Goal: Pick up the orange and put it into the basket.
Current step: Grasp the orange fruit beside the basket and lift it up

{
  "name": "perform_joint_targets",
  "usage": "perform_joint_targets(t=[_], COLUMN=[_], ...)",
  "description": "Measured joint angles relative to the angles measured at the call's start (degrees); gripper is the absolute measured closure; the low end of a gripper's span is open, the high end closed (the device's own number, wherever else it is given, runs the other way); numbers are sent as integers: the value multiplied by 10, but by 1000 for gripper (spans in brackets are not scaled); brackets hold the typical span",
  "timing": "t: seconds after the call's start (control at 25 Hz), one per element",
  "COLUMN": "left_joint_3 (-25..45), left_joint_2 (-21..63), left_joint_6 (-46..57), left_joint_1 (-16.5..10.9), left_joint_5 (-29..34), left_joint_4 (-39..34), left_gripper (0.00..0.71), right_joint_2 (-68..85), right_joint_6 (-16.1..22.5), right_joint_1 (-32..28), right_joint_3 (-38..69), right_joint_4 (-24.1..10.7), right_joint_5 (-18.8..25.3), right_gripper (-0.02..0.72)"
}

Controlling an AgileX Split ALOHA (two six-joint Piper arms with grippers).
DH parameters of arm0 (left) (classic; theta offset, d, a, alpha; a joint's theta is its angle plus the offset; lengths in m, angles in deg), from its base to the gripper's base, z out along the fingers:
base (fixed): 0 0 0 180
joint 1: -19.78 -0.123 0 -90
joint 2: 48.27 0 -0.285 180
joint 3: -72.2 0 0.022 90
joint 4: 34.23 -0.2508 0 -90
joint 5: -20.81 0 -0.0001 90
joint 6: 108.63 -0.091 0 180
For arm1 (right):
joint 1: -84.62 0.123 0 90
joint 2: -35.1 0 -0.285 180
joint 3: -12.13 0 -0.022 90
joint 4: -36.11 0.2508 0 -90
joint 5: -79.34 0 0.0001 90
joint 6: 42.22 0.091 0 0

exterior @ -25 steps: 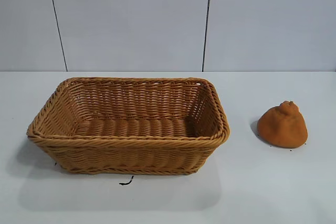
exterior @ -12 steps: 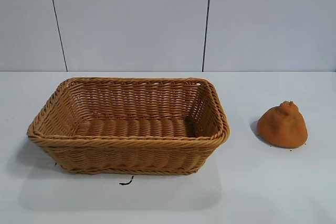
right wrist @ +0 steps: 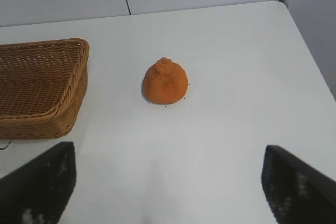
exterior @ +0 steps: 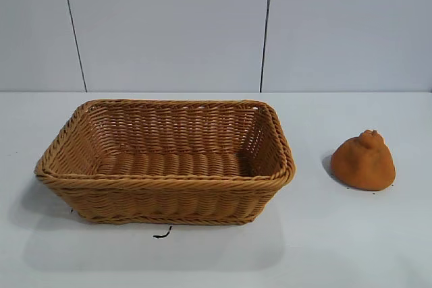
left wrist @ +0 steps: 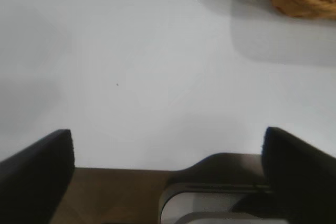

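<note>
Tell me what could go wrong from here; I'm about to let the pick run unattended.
The orange is lumpy and cone-shaped with a knobby top, so the open right gripper might slip off its sloped sides. It sits close beside the basket, so an orange carried low could catch the thick raised rim on the way in.

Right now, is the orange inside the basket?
No, the orange sits on the table beside the basket, apart from its rim.
</note>
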Motion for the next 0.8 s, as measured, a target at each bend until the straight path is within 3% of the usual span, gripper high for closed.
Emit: perform_joint_targets(t=[0.44, 0.64, 0.8], left_joint_3=[4, 4, 4], left_joint_2=[165, 251, 302], left_joint_6=[-4, -4, -4], left_joint_1=[0, 28, 34], left_joint_5=[0, 0, 1], left_joint_4=[1, 1, 2], left_gripper=[15, 15, 15], right_joint_2=[0, 0, -2], right_joint_6=[0, 0, 0], right_joint_1=[0, 0, 0], right_joint_3=[0, 0, -2], right_joint_4=[6, 6, 6], right_joint_5=[0, 0, -3], right_gripper=[45, 45, 45])
